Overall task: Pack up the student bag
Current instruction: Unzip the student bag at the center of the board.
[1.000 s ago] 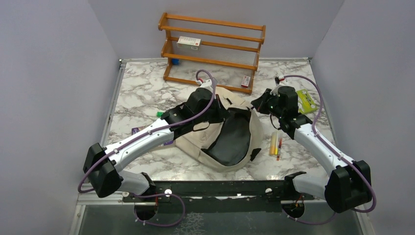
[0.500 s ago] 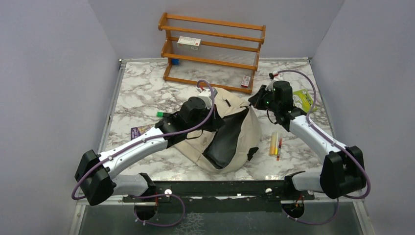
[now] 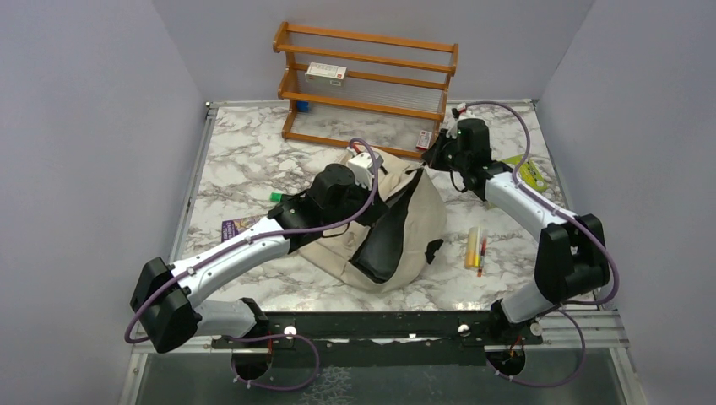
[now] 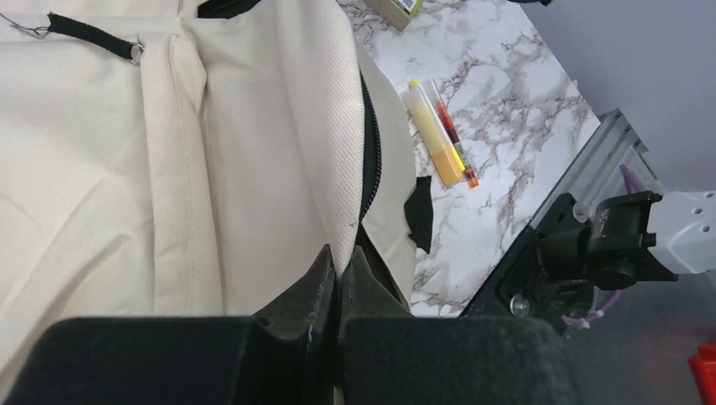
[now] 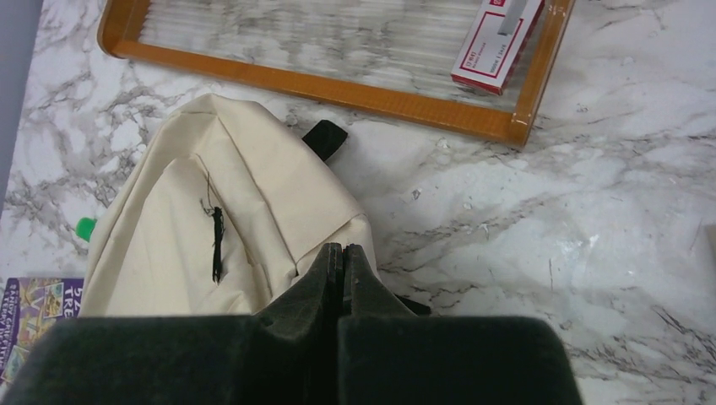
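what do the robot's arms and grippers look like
The left arm and right arm are alike: white tubular links between bulky black joint housings, with a thin purple cable looping alongside. The left gripper and right gripper each have two matte black, wedge-shaped fingers on a black block body.

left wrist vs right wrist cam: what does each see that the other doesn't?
Left wrist only: yellow plastic tube and red pen lying side by side, and the black zipper. Right wrist only: orange wooden rack, red-and-white box, purple book corner. Both: beige fabric backpack, marble tabletop, and the camera's own gripper, left gripper and right gripper, shut on the fabric.
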Tool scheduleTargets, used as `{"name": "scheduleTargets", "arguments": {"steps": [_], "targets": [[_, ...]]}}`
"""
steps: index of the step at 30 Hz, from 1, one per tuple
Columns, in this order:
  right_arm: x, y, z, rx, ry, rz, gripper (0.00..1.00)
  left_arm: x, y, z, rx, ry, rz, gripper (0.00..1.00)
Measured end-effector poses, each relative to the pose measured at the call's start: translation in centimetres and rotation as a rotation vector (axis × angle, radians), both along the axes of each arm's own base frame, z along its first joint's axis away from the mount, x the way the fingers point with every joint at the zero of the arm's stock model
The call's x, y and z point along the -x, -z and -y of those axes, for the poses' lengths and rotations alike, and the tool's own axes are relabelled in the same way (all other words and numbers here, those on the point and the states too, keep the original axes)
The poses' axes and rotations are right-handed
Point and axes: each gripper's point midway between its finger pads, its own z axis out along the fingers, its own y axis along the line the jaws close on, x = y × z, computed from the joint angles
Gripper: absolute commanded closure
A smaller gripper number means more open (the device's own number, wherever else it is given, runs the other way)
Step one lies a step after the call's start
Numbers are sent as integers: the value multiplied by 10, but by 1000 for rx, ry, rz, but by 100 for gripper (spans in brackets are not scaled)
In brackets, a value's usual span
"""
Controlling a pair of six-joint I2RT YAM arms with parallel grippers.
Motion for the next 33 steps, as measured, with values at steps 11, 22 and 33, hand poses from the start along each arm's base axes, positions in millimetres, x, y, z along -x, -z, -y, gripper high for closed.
{"name": "scheduleTargets", "arguments": {"steps": [11, 22, 33], "targets": [[-18, 24, -13, 7, -52, -71, 81, 1, 16, 9, -83, 69, 50, 100], [25, -17, 28, -15, 52, -28, 56, 9, 46, 17, -149, 109, -2, 100], [98, -17, 23, -112, -9, -141, 56, 17, 73, 26, -133, 168, -10, 100]]}}
